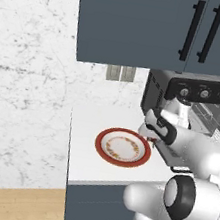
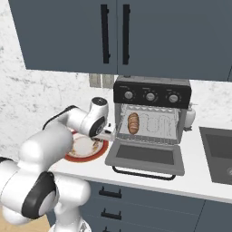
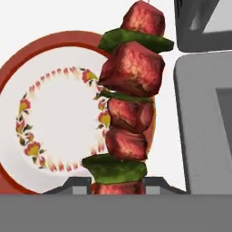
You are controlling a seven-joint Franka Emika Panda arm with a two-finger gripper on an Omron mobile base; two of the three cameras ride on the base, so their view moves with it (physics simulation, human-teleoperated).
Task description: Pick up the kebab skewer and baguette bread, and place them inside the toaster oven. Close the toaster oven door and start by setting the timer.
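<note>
Two foods occupy separate places at this moment. Kebab skewer (image 3: 131,97): red-brown meat chunks alternating with green pieces, running up the centre of the hand view from the bottom edge, where the fingers (image 3: 77,183) are clenched on its lower end. Behind it, at the left of that frame, lies a red-rimmed plate (image 3: 27,59) with a floral ring, carrying no food that can be seen. In the left base view the same plate (image 1: 100,148) sits at centre on the white bench (image 1: 79,168), with the gripper (image 1: 151,138) just beside its right rim; the skewer itself is too small to make out there. Baguette bread (image 2: 133,123): a golden-brown loaf lying on the wire rack inside the toaster oven (image 2: 152,93), at the left of the cavity, seen right of centre in the right base view. Toaster oven door (image 2: 145,157): folded down flat toward the viewer, its bar handle at the front edge. Three round knobs cross the black strip above the cavity. Blue-grey cabinet doors (image 2: 68,31) with black handles fill the top of both base views. A sink (image 2: 217,154) appears at the right edge of the right base view.
</note>
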